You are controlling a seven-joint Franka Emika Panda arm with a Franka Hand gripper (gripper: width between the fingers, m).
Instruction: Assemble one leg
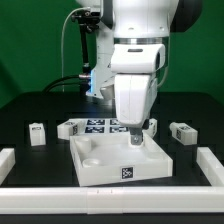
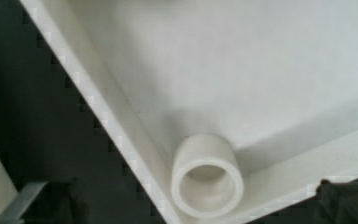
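Legs (image 1: 38,133) lie loose beside the panel (image 1: 105,160); your gripper (image 1: 138,138) hangs empty, jaws apart, over a corner socket (image 2: 206,182). Centre squarely before closing.

small white tagged leg (image 1: 38,133), on dark table

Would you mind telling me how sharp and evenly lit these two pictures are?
Exterior view: fairly sharp and bright, the white panel and arm nearly washed out against the dark table, small blocks soft. Wrist view: blurry close-up, the panel glaring white, the round socket soft-edged, the claw fingertips dark smudges.
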